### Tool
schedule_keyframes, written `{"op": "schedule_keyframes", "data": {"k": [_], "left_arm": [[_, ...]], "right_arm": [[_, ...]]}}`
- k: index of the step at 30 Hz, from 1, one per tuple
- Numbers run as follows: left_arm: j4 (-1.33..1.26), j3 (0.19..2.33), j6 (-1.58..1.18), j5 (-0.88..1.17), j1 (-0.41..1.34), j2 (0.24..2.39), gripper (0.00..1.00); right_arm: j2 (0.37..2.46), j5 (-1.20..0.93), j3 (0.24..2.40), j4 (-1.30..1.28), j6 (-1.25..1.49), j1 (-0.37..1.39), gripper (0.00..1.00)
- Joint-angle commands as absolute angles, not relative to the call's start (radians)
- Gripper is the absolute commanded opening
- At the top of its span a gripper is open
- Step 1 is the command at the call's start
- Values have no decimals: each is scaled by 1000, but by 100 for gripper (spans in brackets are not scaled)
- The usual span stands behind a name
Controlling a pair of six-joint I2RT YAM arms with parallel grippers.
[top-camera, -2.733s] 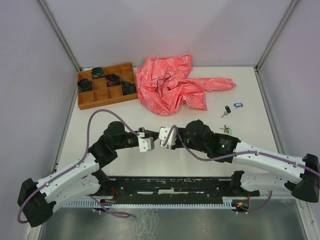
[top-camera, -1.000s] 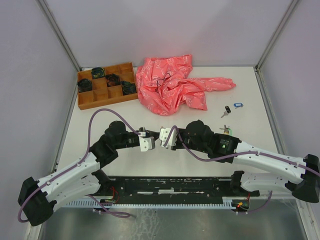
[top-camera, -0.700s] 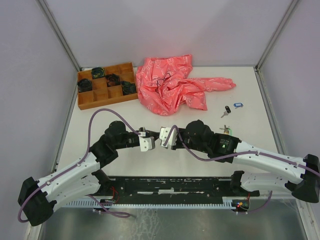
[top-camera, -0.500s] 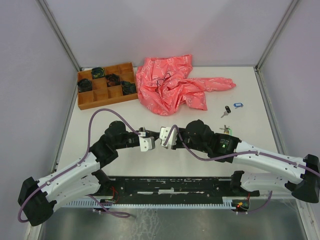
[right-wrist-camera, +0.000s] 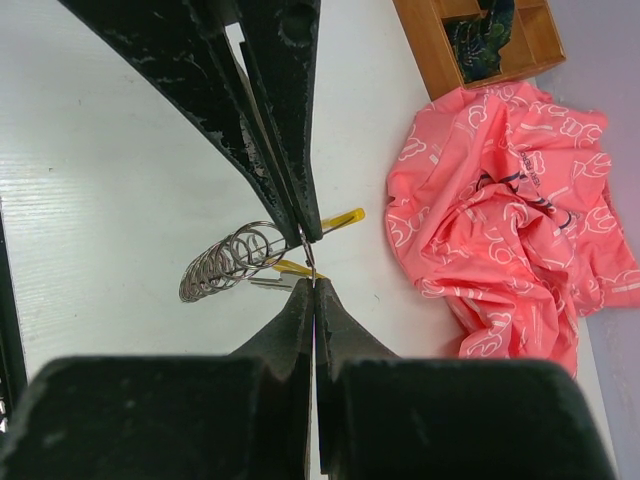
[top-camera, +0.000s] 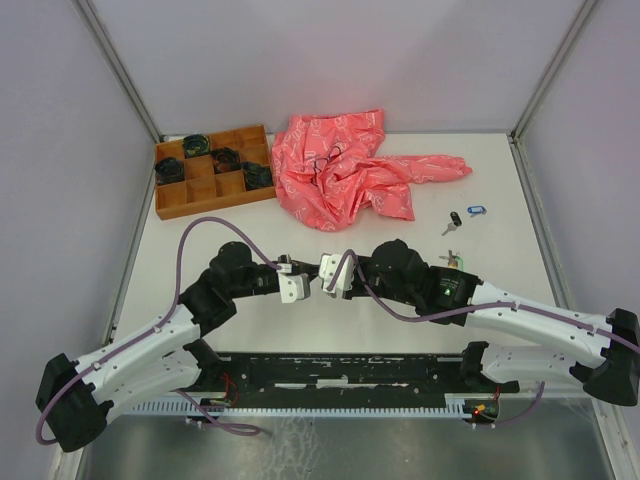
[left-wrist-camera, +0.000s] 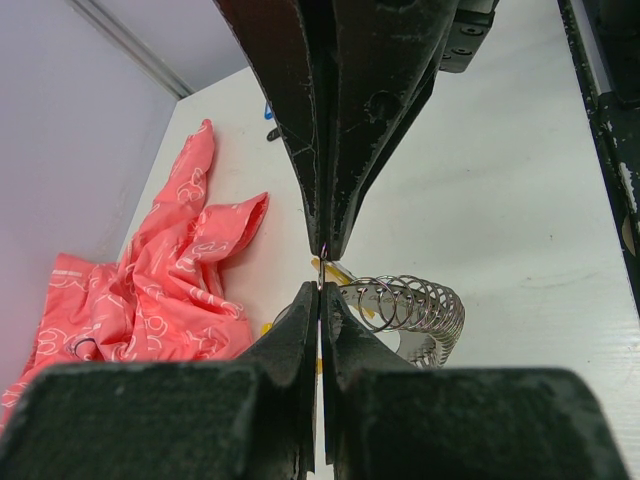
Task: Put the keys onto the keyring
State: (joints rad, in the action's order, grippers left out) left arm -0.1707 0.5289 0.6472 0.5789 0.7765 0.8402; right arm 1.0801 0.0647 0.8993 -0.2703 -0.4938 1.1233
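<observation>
Left gripper (left-wrist-camera: 321, 272) and right gripper (right-wrist-camera: 311, 265) are both clamped tight, tip to tip mid-table, each pinching the wire of the keyring (left-wrist-camera: 412, 305). Wrist views show its silver coil with yellow bits beside the fingertips, while the top view hides it between the two heads. Top view shows the blue-tagged key (top-camera: 476, 210) and black-tagged key (top-camera: 455, 219) lying near the right edge and the green-tagged key (top-camera: 457, 262) against the right arm, with the wooden tray (top-camera: 212, 170) far left, the pink cloth (top-camera: 350, 170) far centre, and bare table (top-camera: 200, 235) between tray and left arm.
</observation>
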Motion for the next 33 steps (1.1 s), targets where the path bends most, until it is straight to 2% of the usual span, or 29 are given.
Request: {"op": "schedule_keyframes", "data": {"k": [1,33], "left_arm": [[-222,549,611,604,776,844,3],[-234,539,614,569,776,823,3]], "right_arm": [[1071,53,951,-223,-475,1120,1],[1095,80,968,-286,-457,1119,1]]}}
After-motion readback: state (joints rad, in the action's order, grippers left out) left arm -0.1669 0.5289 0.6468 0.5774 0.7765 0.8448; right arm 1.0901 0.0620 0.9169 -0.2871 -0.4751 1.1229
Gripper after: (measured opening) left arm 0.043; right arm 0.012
